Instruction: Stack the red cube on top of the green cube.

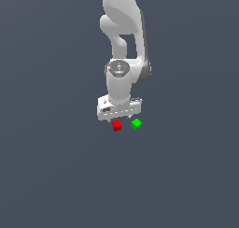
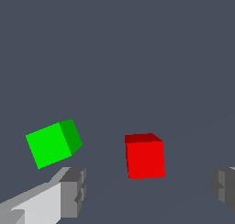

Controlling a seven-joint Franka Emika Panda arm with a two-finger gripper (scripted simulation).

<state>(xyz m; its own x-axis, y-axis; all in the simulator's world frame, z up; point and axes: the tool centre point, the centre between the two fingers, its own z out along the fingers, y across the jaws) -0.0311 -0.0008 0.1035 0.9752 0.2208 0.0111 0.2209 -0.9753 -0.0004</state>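
Gripper (image 2: 147,191): spread wide, nothing held; poised just above both cubes.
Red cube (image 1: 116,125): on floor, seen in wrist view betw. the two fingers (image 2: 73,193), faces approx. square to them; straight descent judged sufficient.
Green cube (image 1: 136,124): just beside red, towards exterior view's right, apart, outside finger gap.

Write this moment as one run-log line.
phase: approach | claw: open, straddling red cube | green cube: beside, apart | stack: not yet

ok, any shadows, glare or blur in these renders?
Exterior view: sharp, flat lighting, no cast shadows under the red cube or green cube. Wrist view: also sharp, no glare; cube faces differ only in shade, gripper fingers cut off by the frame edges.
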